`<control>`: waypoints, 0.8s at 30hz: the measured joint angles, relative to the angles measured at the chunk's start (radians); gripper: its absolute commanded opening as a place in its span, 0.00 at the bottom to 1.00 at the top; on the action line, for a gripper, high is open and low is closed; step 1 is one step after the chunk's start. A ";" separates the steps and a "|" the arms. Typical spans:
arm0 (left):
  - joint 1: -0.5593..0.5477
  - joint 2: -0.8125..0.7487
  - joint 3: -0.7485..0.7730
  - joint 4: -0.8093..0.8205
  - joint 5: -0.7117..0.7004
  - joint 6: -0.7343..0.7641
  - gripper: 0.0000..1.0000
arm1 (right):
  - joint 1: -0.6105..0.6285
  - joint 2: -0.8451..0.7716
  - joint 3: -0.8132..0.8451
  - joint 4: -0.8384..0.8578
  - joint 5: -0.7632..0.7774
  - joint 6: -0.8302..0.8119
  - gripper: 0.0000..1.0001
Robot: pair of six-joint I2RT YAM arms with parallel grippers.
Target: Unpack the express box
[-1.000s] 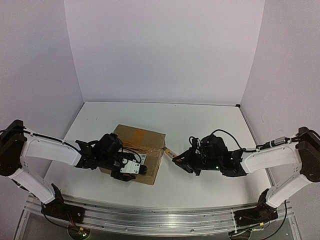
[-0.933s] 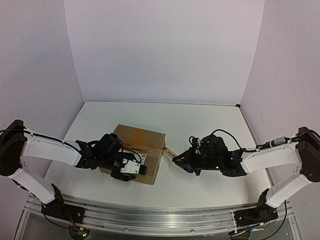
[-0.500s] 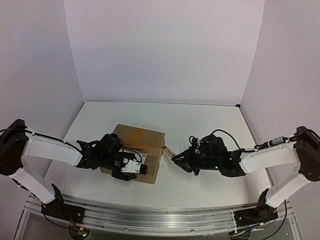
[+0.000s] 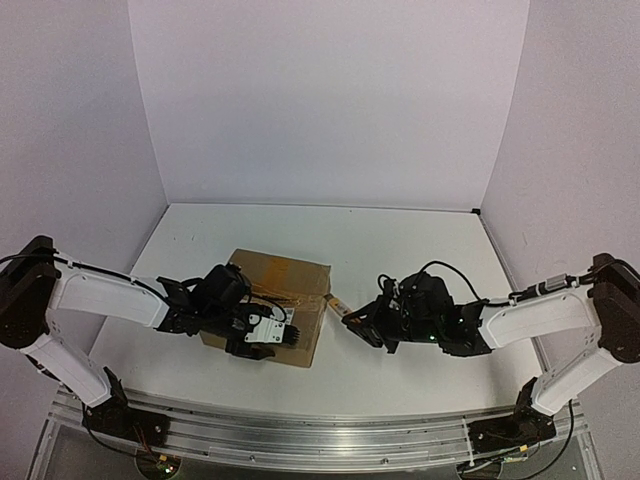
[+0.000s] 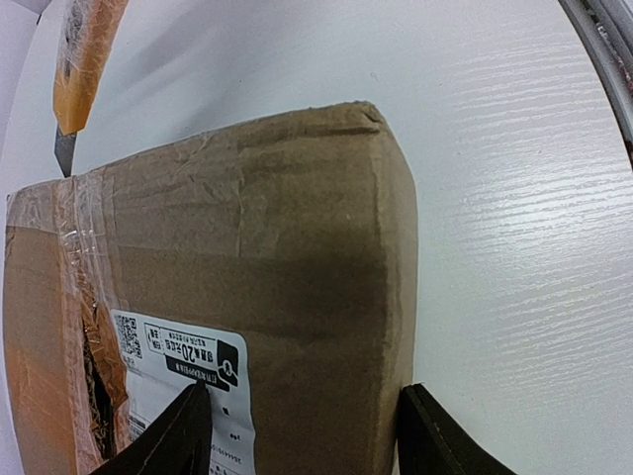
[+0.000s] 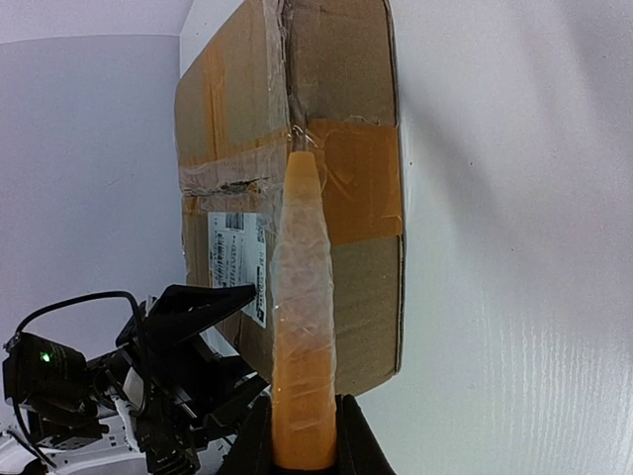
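On the white bench point(image 4: 400, 250), the left tool point(image 4: 283, 338) sits spread wide over the near corner of the box point(image 4: 275, 300), fingers astride the cardboard. The right tool point(image 4: 352, 323) is clamped on an orange knife point(image 6: 302, 327), its tip touching the taped seam. The brown box is creased, with a white barcode label point(image 5: 178, 371).

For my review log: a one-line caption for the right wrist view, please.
Right gripper holds an orange-wrapped knife, its tip at the taped seam of the express box.
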 measured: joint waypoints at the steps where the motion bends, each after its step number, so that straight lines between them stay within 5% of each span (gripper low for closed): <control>1: 0.002 0.002 0.003 -0.004 0.006 0.000 0.61 | 0.002 -0.004 -0.004 0.000 0.003 0.001 0.00; 24: 0.027 0.063 0.079 -0.043 0.070 -0.032 0.59 | 0.118 -0.091 -0.042 -0.091 -0.050 0.046 0.00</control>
